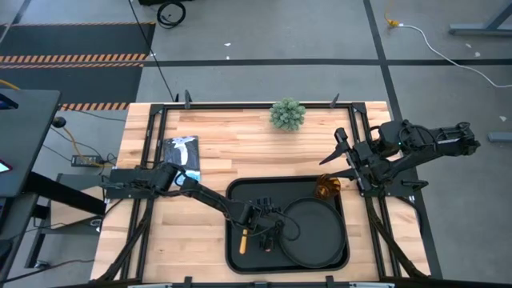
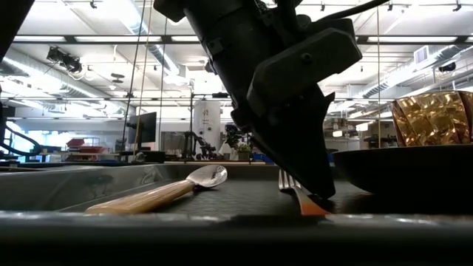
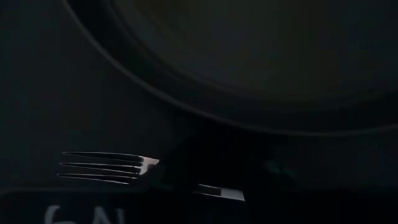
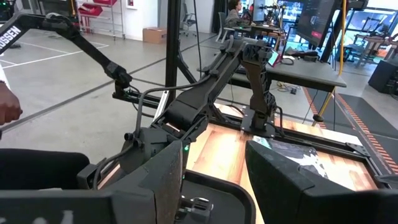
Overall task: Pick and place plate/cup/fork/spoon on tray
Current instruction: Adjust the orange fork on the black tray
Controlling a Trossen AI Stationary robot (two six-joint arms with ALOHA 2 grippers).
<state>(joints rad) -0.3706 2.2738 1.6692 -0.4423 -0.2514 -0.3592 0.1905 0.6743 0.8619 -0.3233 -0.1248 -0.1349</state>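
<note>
1. Pale butcher-block wood is your work surface: the table (image 1: 240, 144) sits in a black frame on a grey concrete floor with hazard-striped matting off to one side.
2. You have a small green plant (image 1: 287, 114) near the table's far edge and a printed booklet (image 1: 182, 152) lying by the left arm's base.
3. Beyond the table, the low view shows you an open workshop with ceiling lights, ducts and benches.
4. The tray (image 1: 236, 194) lies at the near edge of the table, centred between the arms.
5. Inside it, the plate (image 1: 314, 232) fills the right half.
6. The spoon (image 2: 162, 191) lies on the tray's left part, bowl pointing away from the low camera.
7. The fork (image 2: 295, 192) lies between the spoon and the plate, its tines (image 3: 106, 167) just beside the plate's rim in the left wrist view.
8. The cup (image 1: 326, 186) stands at the tray's far right corner; you cannot tell from above whether it rests inside the rim or just outside it.
9. Your left gripper (image 1: 268, 228) is low over the fork's handle; whether its fingers clamp the fork or stand apart, you cannot tell.
10. Your right gripper (image 1: 342, 154) hangs over the bare wood beyond the cup, fingers partly open, holding nothing.
</note>
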